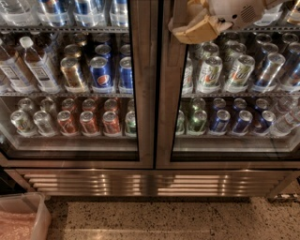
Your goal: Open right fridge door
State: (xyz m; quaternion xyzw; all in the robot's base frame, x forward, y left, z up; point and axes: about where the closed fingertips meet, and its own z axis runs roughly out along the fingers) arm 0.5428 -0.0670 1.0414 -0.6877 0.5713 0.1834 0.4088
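Note:
The right fridge door (pixel 166 117) is a glass pane in a brushed steel frame, with green-and-white cans (pixel 209 71) and blue cans (pixel 241 122) behind it. It looks flush with the left door (pixel 144 117), which shows Pepsi cans, red cans and bottles. My gripper (pixel 190 29) is at the top of the view, its tan fingertips at the left frame edge of the right door, near the seam between the two doors. The white arm housing (pixel 236 13) lies behind it to the right.
A steel vent grille (pixel 150 183) runs below both doors. The speckled floor (pixel 164 220) lies in front. A translucent bin (pixel 23 216) with pinkish contents stands at the bottom left. A dark foot (pixel 286 194) shows at the lower right.

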